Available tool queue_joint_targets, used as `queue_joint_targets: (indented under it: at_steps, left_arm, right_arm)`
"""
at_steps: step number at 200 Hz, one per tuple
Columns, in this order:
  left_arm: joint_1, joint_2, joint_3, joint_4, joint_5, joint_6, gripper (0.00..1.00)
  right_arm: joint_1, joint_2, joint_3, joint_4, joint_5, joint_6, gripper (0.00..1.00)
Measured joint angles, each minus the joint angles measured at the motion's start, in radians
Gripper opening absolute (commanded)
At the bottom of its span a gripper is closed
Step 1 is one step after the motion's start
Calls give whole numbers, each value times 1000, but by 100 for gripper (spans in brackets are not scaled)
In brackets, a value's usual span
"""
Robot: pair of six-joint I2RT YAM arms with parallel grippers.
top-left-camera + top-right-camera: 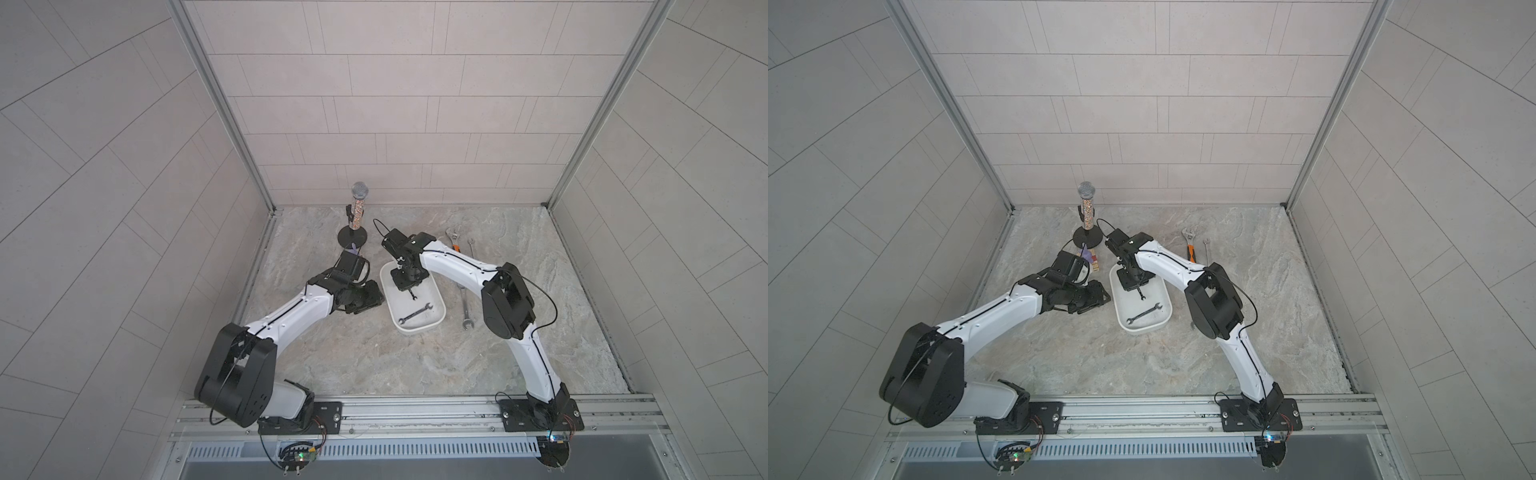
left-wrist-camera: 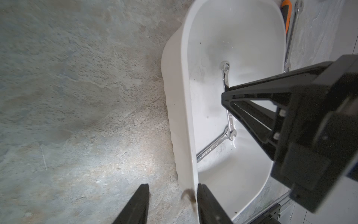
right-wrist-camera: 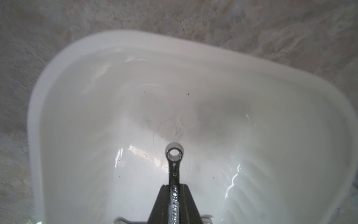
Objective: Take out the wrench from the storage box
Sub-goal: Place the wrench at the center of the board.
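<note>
Both top views set high at the near edge, facing down and forward over the whole tabletop [image 1: 374, 365], left wrist camera close along the storage box [image 2: 180, 116] rim, right wrist camera close above its inside, all four sharing the storage box

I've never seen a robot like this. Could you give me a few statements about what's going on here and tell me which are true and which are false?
1. The right gripper is clamped on a small wrench inside the white box. True.
2. That is the only wrench in the box. False: a second wrench lies on the box's floor.
3. The orange-handled wrench is in the box. False: it lies outside on the table, beyond the right arm.
4. The left gripper has one finger on each side of the box's rim. True.
5. The microphone lies flat. False: it stands upright on a round base.
</note>
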Motion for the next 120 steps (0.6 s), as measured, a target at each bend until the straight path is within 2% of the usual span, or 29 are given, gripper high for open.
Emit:
queue_joint_targets:
  at_steps: [72, 120]
  left_arm:
    - [0, -6, -1, 0, 1, 0, 47]
    - [0, -6, -5, 1, 0, 0, 47]
  right_arm:
    - [-128, -187, -2, -18, 27, -3, 13]
    - [-251, -150, -9, 5, 33, -20, 13]
